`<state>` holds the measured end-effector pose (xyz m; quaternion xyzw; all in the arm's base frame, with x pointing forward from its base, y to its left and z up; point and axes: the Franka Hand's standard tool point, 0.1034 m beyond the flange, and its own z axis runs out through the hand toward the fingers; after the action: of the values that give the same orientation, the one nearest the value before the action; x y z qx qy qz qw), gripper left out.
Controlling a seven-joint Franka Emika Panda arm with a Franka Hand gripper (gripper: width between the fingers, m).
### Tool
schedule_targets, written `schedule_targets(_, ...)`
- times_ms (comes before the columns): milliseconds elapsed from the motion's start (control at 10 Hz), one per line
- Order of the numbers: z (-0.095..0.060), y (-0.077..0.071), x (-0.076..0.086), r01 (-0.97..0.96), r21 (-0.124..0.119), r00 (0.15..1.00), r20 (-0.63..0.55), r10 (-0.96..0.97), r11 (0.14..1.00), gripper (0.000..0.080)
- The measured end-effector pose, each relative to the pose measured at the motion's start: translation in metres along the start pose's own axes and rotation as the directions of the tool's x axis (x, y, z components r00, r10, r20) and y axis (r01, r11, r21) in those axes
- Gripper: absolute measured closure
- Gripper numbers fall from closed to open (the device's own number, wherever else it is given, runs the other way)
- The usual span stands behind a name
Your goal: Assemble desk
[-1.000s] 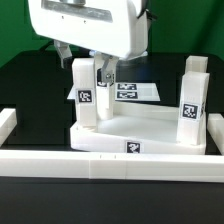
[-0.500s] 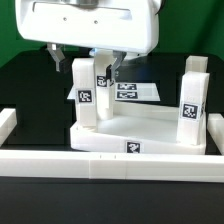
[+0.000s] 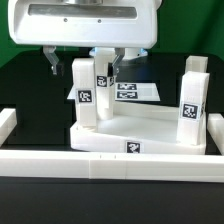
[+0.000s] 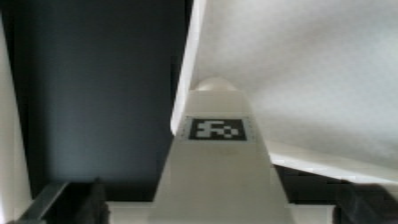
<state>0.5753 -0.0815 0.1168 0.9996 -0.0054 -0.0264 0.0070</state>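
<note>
The white tabletop (image 3: 150,128) lies on the black table with white block legs standing in its corners. One leg (image 3: 85,105) is at the exterior view's left, a second (image 3: 104,88) is just behind it, and a third (image 3: 193,100) is at the right. My gripper (image 3: 84,68) hangs over the left leg's top, open, with one finger (image 3: 55,62) on each side and a clear gap. In the wrist view the tagged leg (image 4: 217,150) stands between my gripper's (image 4: 217,205) dark fingers (image 4: 68,203), and neither touches it. A white surface (image 4: 302,80) spreads beyond the leg.
The long white border rail (image 3: 110,162) runs along the front, with raised ends at both sides. The marker board (image 3: 138,91) lies flat behind the legs. The arm's white hand housing (image 3: 85,22) fills the top of the exterior view.
The hand has turned clearly and its fingers have stayed open around the left leg. The legs and tabletop have not moved.
</note>
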Motion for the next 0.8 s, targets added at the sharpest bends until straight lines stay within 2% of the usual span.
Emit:
schedule_targets(200,0.0000,0.0003,0.0000,-0.004,0.000,1.000,0.000,0.004,1.000,0.0394)
schedule_targets(300,0.0000,0.0001,0.0000,-0.004,0.001,1.000,0.000,0.004,1.000,0.0394)
schedule_targets(400,0.0001,0.0005,-0.0001,-0.005,0.000,1.000,0.000,0.005,1.000,0.0511)
schedule_targets(700,0.0001,0.0006,-0.0001,-0.025,0.000,1.000,0.000,0.025,1.000,0.0511)
schedule_targets(800,0.0002,0.0005,-0.0001,-0.094,0.001,0.996,0.000,0.094,0.996,0.0511)
